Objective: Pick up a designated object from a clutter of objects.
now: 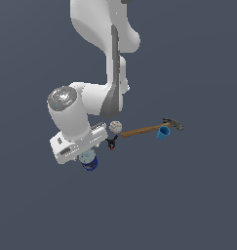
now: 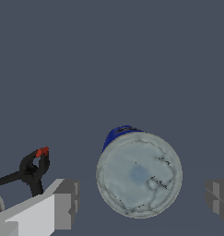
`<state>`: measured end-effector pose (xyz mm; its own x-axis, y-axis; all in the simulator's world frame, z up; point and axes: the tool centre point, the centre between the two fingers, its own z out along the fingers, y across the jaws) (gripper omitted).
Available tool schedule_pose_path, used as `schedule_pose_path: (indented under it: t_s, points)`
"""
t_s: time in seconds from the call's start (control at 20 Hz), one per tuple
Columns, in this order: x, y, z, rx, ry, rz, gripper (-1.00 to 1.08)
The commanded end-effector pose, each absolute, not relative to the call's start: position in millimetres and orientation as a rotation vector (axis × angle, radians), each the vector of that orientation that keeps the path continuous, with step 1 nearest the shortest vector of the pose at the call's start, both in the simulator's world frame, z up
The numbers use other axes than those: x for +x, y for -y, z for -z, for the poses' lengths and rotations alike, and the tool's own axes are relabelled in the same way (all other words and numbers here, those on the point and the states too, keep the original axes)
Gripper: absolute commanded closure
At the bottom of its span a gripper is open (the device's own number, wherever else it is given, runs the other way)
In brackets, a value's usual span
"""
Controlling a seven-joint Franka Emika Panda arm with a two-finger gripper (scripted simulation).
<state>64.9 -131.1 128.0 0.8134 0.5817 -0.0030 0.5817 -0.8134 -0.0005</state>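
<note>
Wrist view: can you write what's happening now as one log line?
phase: lining up over can | target: dark-blue can between the fingers, untouched | gripper: open | nearby: black clamp

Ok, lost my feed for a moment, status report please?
Gripper open, fingers straddling the dark-blue can, no contact yet. Can upright, lid up. Black clamp close beside one finger, clear of the can.

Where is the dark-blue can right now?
In the exterior view the dark-blue can sits directly under the gripper, left of the black clamp; the wrist view shows it between the open fingers.
</note>
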Motion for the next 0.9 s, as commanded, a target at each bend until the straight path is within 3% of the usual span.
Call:
schedule_pose_path:
  t_s: [0.0,0.85]
  points:
    - [66,133,-125,2.986,-0.976,0.001,-0.92]
    - [65,134,-76,2.986,-0.978,0.000,-0.92]
